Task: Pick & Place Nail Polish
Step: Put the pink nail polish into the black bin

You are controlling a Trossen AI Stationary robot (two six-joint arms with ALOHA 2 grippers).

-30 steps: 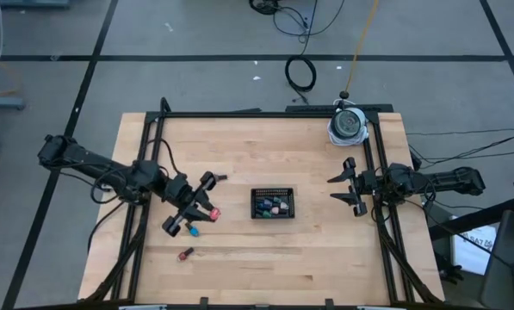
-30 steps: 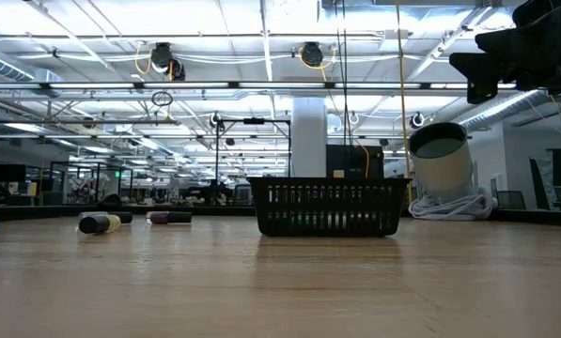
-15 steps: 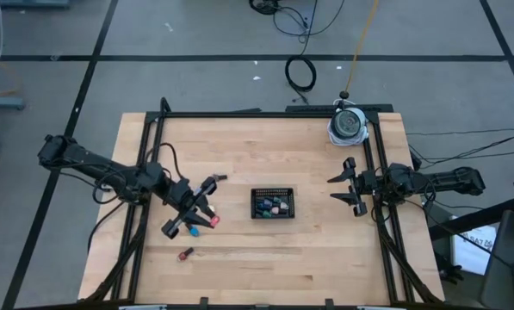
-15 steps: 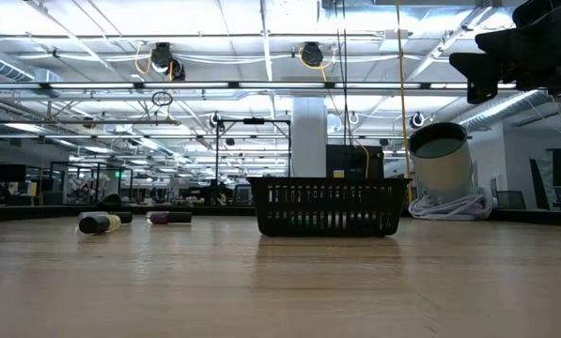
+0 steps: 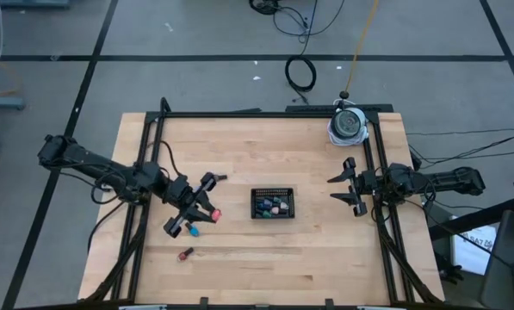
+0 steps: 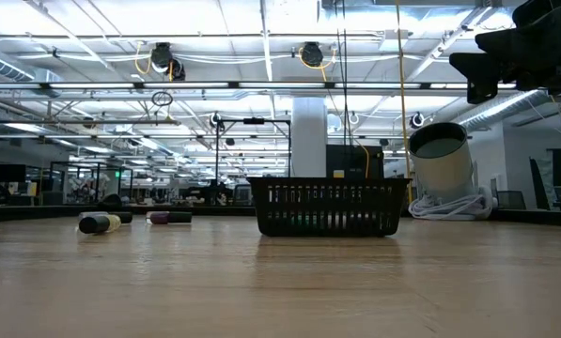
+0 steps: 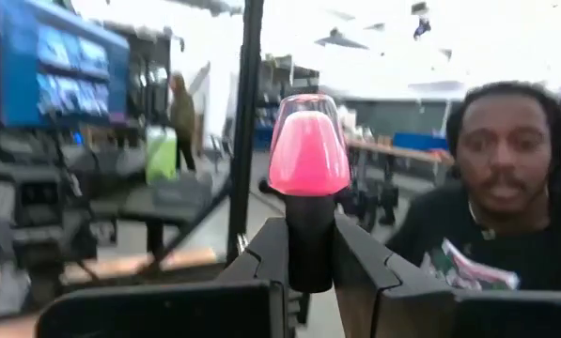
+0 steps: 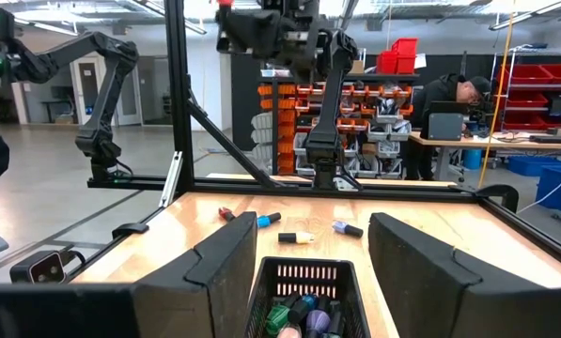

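My left gripper point(image 5: 203, 207) is over the table's left half, left of the black mesh tray point(image 5: 272, 204), and is shut on a pink nail polish bottle point(image 7: 308, 150), which also shows in the high view point(image 5: 214, 215). My right gripper point(image 5: 336, 188) hangs open and empty at the right edge, its fingers standing apart in its wrist view point(image 8: 303, 268). The tray point(image 8: 303, 282) holds several bottles. A blue bottle point(image 5: 192, 231) and a red one point(image 5: 185, 254) lie on their sides on the table. The left gripper is out of the low view. My left gripper pinches the pink bottle's dark cap point(image 7: 310, 246) between its two fingers. The fingers lie roughly level and point toward the table's right and near side. The pink body point(image 7: 308, 155) sticks out past the fingertips, in line with them, clear of the table.
More loose bottles lie left of the tray point(image 8: 297, 237) point(image 8: 348, 228) point(image 6: 99, 223) point(image 6: 170, 217). A white round canister point(image 5: 348, 126) stands at the far right corner. Black frame rails run along the table's sides point(image 5: 150, 155). A person point(image 7: 506, 207) is beyond the table.
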